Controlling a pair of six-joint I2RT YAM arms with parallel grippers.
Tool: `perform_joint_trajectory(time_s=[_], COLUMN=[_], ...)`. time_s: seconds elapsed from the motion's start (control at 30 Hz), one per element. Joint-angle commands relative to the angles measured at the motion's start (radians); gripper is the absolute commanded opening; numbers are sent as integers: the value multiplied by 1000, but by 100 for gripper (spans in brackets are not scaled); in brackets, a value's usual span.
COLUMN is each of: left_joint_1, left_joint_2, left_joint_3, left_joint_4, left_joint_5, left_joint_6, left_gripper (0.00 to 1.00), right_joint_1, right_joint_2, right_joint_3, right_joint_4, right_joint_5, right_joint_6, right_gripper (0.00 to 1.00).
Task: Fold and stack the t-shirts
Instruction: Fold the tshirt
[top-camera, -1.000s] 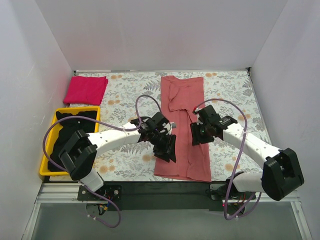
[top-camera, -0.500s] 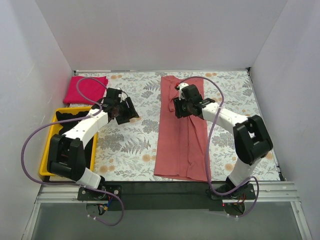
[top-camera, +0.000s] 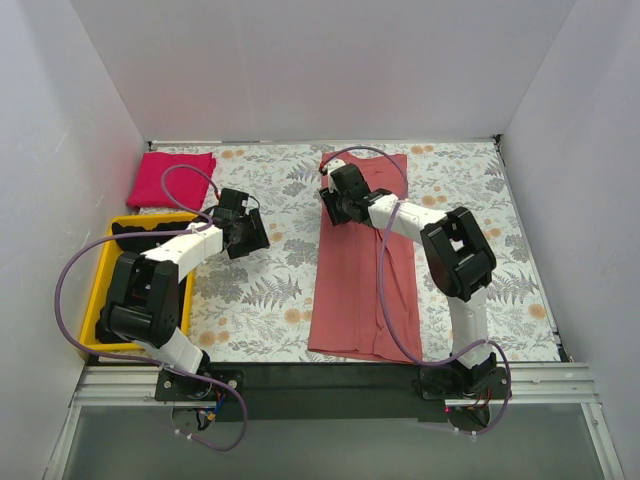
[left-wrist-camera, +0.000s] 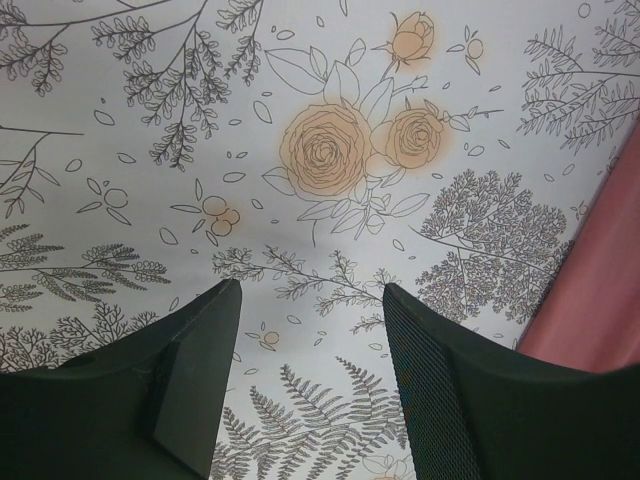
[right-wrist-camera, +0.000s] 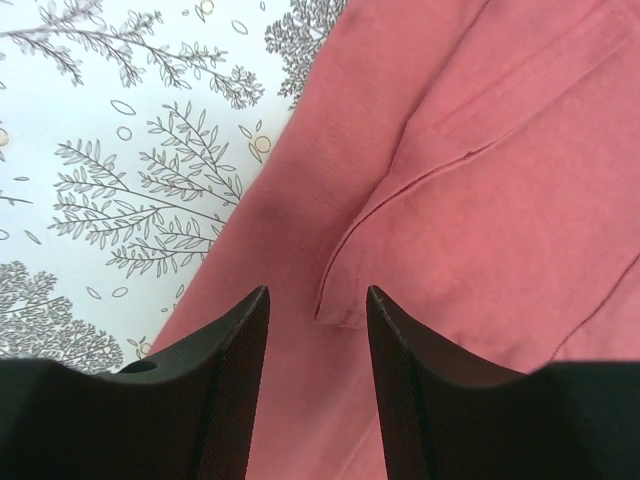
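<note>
The salmon-red t-shirt (top-camera: 365, 280) lies flat as a long narrow strip, running from the back of the table to its front edge. My right gripper (top-camera: 331, 208) hovers over its far left part, open with nothing between the fingers. In the right wrist view a sleeve hem (right-wrist-camera: 336, 312) lies just beyond the right gripper (right-wrist-camera: 318, 296). My left gripper (top-camera: 256, 236) stands open and empty over bare flowered cloth, left of the shirt. The left wrist view shows the left gripper (left-wrist-camera: 312, 300) and the salmon shirt's edge (left-wrist-camera: 600, 300) at the right. A folded magenta t-shirt (top-camera: 172, 178) rests at the back left.
A yellow bin (top-camera: 92, 300) at the left edge holds black t-shirts (top-camera: 150, 240). A flowered tablecloth (top-camera: 250, 300) covers the table. White walls close in the left, back and right sides. Purple cables loop off both arms.
My left arm swung away from the salmon shirt's near left edge to the back left, and its jaws opened. My right gripper moved from the shirt's middle to its far left part.
</note>
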Motion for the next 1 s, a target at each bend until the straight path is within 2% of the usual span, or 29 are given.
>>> perform_joint_trajectory(time_s=[0.0,0.13,0.4,0.53,0.67,0.77,0.97], left_joint_1=[-1,-1,-3,-3,-3,-3,-1], left_joint_2=[-25,-22,-17,-8,-5,-4,-8], left_joint_3=[8,8,7,10,11,11,10], left_joint_4=[26,26,26,28,28,28,26], left_joint_5=[-38,-26,-15,4,11,13,13], left_joint_6=[25,25,25,26,26,28,32], left_gripper=[57,57,56,56,56,56,56], right_joint_1=[10,10,13,12,12,8,-27], right_joint_2=[21,39,73,69,43,32,-5], right_joint_3=[48,48,60,57,48,48,45], right_joint_4=[30,30,30,28,30,27,19], right_joint_5=[60,80,83,93,132,143,83], right_joint_6=[-22,-23,-36,-30,-40,-77,-100], right_gripper=[50,49,39,25,6,1,1])
